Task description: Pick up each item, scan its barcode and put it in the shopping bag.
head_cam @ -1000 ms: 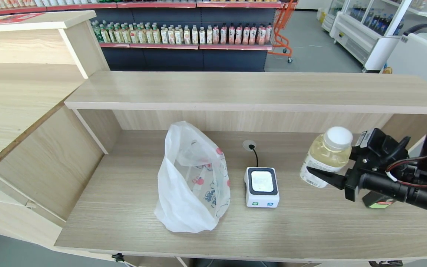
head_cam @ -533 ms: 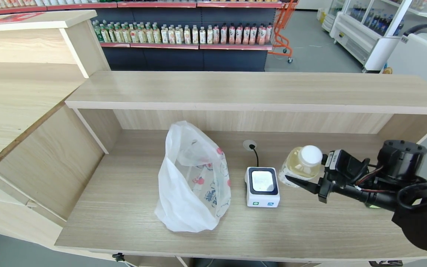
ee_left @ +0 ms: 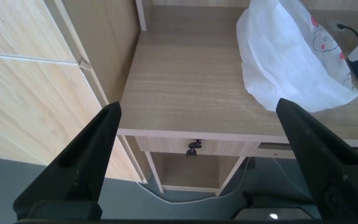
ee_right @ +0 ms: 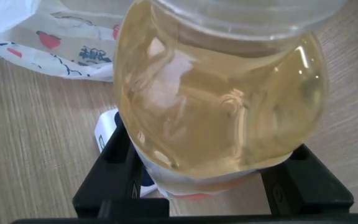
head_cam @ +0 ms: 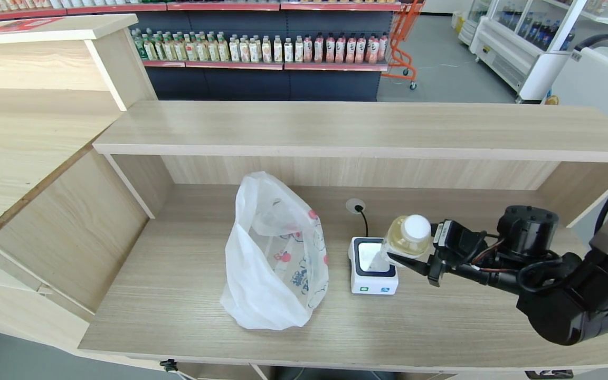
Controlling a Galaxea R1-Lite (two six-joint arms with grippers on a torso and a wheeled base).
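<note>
while the right gripper (head_cam: 395, 254) pinches a bottle (head_cam: 408, 238) of pale yellow drink low on its body, the bottle hangs tilted just above the right side of the scanner (head_cam: 367, 275), white cap up. in the right wrist view the black fingers (ee_right: 107, 177) press on either side of the bottle's (ee_right: 222, 93) label end, with a corner of the scanner (ee_right: 106, 134) beneath. a white plastic bag (head_cam: 275, 253) stands open on the counter (head_cam: 441, 327) near the scanner's left side, not touching it. the scanner's cable runs back to a hole in the counter. the left gripper (ee_left: 199, 107) is spread wide with nothing between its fingers, facing the counter's front edge (ee_left: 185, 134).
</note>
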